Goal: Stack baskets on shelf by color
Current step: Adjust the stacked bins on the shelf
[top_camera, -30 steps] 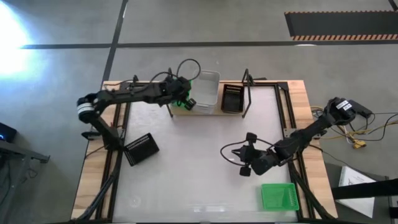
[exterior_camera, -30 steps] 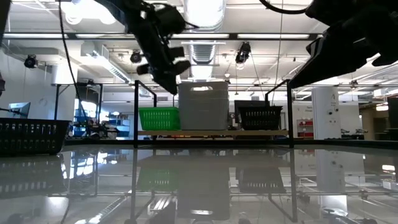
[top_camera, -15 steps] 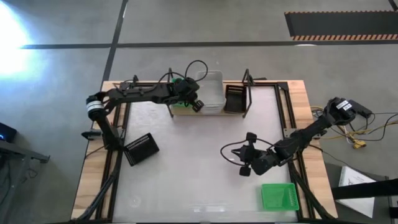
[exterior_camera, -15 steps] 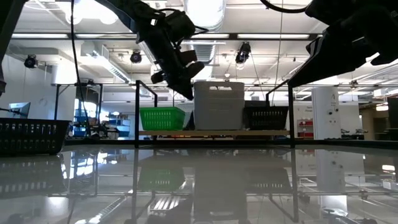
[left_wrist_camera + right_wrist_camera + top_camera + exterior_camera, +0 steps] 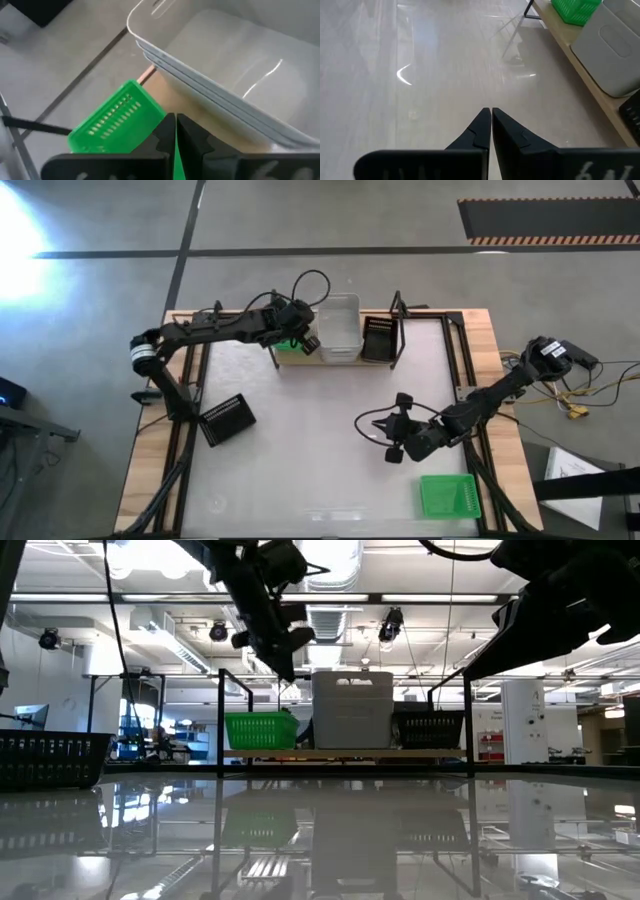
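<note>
- Since half a sec ago the left gripper (image 5: 308, 340) has pulled back a little from the white baskets (image 5: 337, 328) on the shelf (image 5: 345, 753); the white stack looks unmoved.
- Left fingers pressed together, nothing held; gripper hangs above the shelf, between the green basket (image 5: 260, 730) and the white stack.
- Shelf order in low view: green, white, black basket (image 5: 430, 727).
- Right gripper (image 5: 395, 442) waits well in front of the shelf, shut, empty.
- Step, judged: white placement done. Next calls for fetching a loose one: black basket (image 5: 227, 420) or green basket (image 5: 449, 496), both off-shelf, well in front.
- Hard to tell: how many whites are nested; shelf's green is mostly hidden under the arm from above.
</note>
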Controlling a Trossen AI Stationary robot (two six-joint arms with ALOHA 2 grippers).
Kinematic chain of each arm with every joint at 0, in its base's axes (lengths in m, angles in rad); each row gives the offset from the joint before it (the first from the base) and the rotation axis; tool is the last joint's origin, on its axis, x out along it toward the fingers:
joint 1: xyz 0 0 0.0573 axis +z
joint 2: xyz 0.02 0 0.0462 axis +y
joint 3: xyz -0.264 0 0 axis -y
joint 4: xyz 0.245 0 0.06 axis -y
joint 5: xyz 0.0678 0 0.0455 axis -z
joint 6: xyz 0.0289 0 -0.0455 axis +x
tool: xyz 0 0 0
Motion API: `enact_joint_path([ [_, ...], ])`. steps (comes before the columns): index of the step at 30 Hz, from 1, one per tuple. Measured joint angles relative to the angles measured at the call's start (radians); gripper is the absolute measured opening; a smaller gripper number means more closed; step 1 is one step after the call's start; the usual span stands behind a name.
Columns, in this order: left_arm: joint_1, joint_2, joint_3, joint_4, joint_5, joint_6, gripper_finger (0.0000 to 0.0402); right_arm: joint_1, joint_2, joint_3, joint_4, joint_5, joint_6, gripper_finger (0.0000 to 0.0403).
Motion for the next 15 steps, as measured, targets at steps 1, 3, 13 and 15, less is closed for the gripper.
enact_joint_path([
  [1, -0.006, -0.005, 0.015, -0.036, 0.001, -0.001, 0.0, 0.0, 0.0, 0.0, 0.0, 0.0, 0.0, 0.0009],
  [3, -0.01, -0.008, 0.045, -0.134, 0.009, -0.003, 0.0, 0.0, 0.0, 0.0, 0.0, 0.0, 0.001, 0.0009],
  [13, -0.012, 0.012, 0.019, -0.234, 0.191, 0.346, 0.0007, 0.0, 0.0, 0.0, 0.001, 0.0, 0.021, 0.0009],
  [15, -0.011, 0.024, 0.018, -0.232, 0.197, 0.367, 0.0025, 0.0, 0.0, 0.0, 0.001, 0.0, 0.022, 0.0009],
])
